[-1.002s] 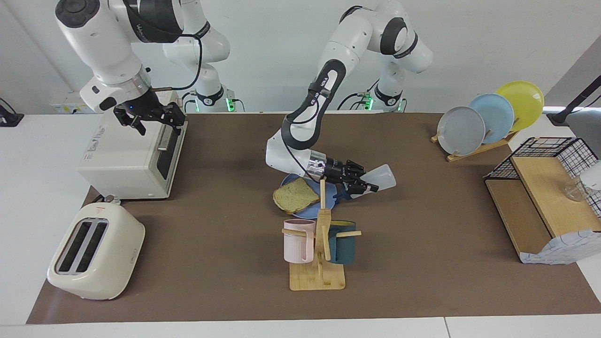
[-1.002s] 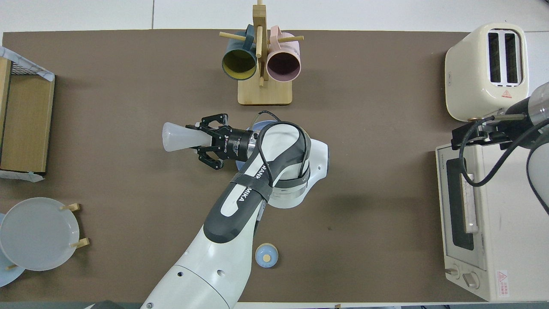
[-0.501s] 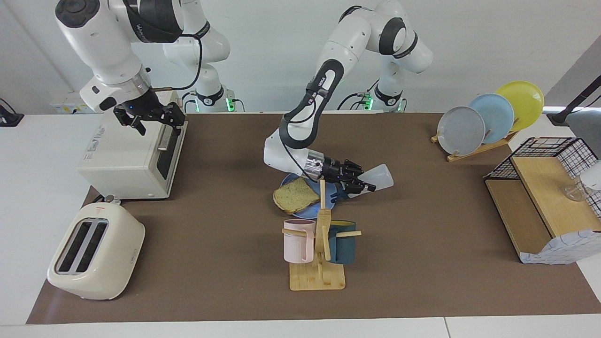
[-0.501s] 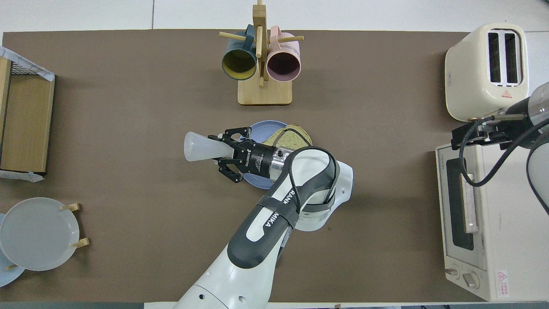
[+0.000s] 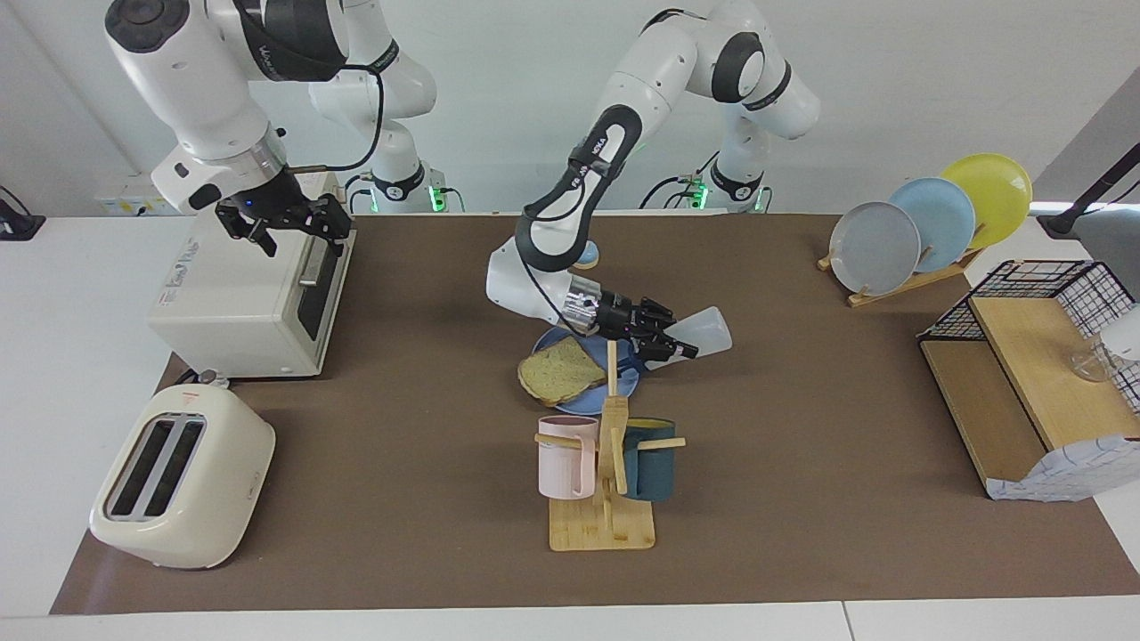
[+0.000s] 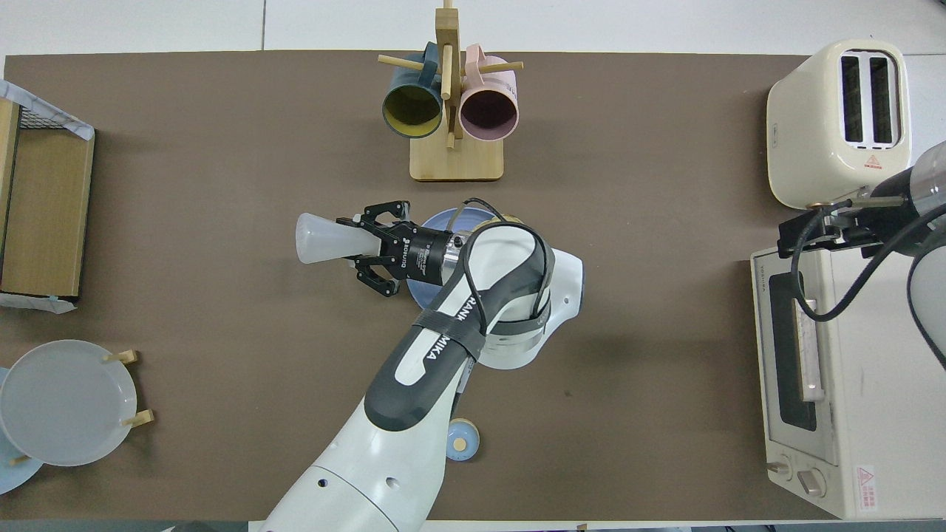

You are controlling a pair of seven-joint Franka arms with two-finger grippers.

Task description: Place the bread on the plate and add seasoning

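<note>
The bread [image 5: 559, 374] lies on the medium-blue plate [image 5: 570, 403] in the middle of the table. My left gripper [image 5: 677, 338] is shut on the seasoning bottle [image 5: 708, 330] and holds it tipped on its side. The bottle's base points toward the left arm's end of the table, and it is over the table at the plate's edge. Its navy cap is hidden in the fingers. In the overhead view the left gripper [image 6: 362, 244] holds the bottle [image 6: 321, 239] beside the plate [image 6: 442, 219]; the arm covers most of the bread. My right gripper [image 5: 285, 227] waits open over the toaster oven [image 5: 240, 294].
A wooden mug rack [image 5: 604, 525] with a pink and a teal mug stands farther from the robots than the plate. A cream toaster [image 5: 178, 476] stands by the oven. A rack of plates [image 5: 926, 223] and a wire shelf [image 5: 1033, 374] are at the left arm's end. A small blue bell [image 6: 460, 441] sits near the robots.
My left gripper carried the bottle toward the right arm's end of the table, then partly back toward the left arm's end. The right arm has not moved.
</note>
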